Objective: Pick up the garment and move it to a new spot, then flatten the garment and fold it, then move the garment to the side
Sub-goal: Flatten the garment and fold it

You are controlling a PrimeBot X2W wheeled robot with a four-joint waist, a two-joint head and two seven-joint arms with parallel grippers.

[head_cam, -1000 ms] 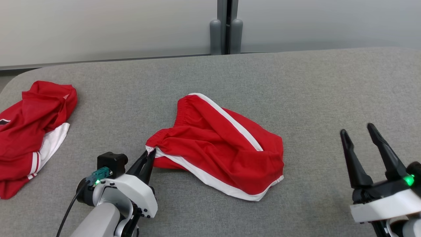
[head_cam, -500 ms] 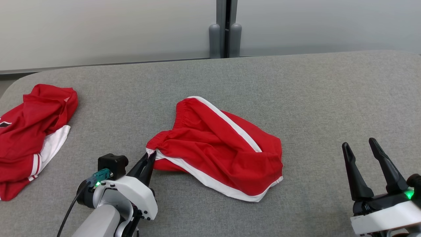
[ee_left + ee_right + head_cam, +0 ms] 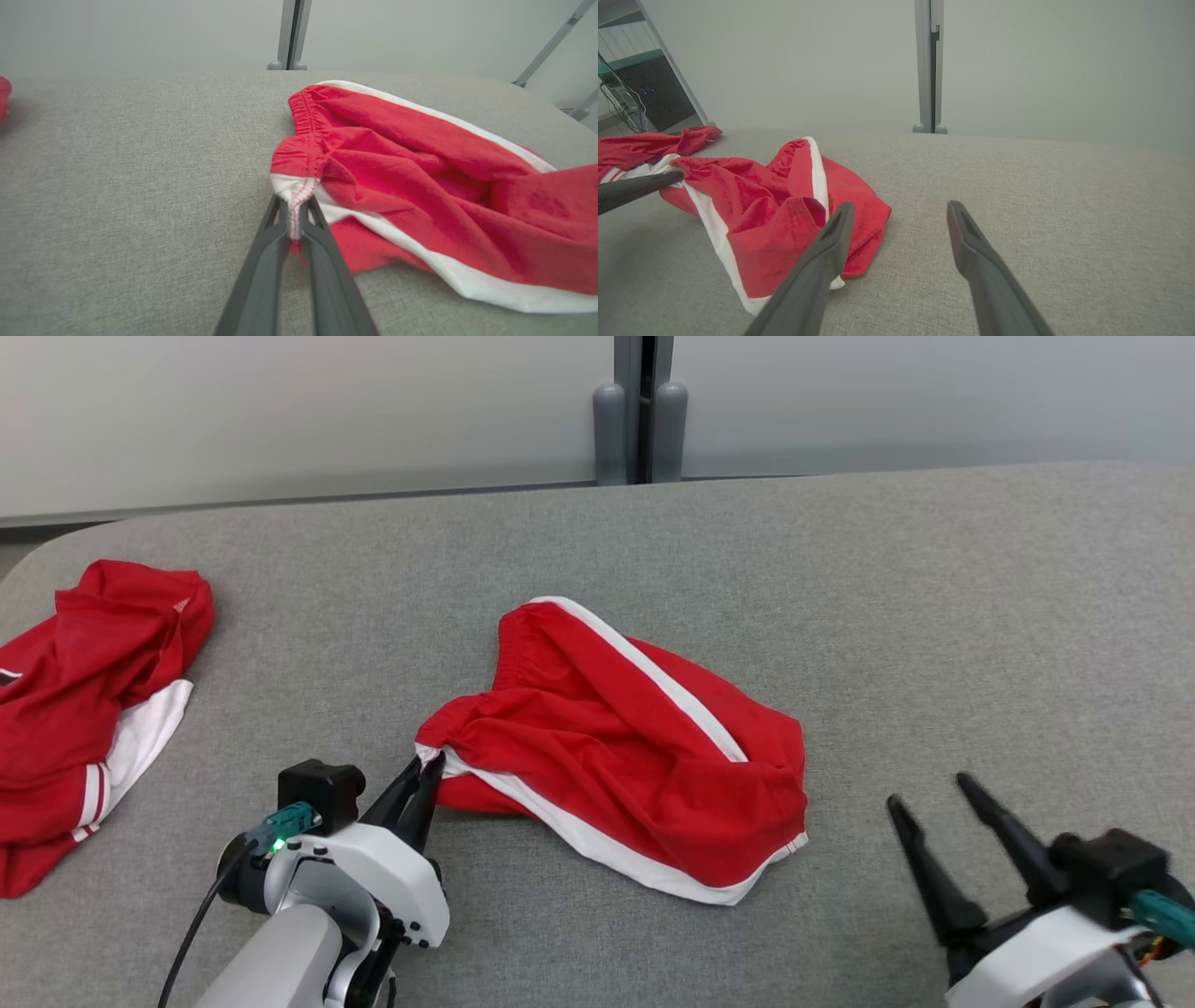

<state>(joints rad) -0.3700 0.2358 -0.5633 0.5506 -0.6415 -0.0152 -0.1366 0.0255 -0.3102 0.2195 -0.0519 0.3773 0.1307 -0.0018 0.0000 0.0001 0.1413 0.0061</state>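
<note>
The garment, red shorts with white side stripes, lies crumpled in the middle of the grey padded table. My left gripper is shut on the white end of its waistband, which shows pinched between the two fingers in the left wrist view. My right gripper hangs open at the lower right, apart from the garment's right hem, with nothing between its fingers. The left fingers also appear at the left edge of the right wrist view.
A second red and white garment lies bunched at the table's left edge. A grey post stands behind the table's far edge against a pale wall. Bare grey surface stretches to the right of the shorts.
My right gripper has swung left and lower, tilting its fingers leftward, still open. The head camera shifted slightly. The left gripper keeps its hold on the waistband in the same place.
</note>
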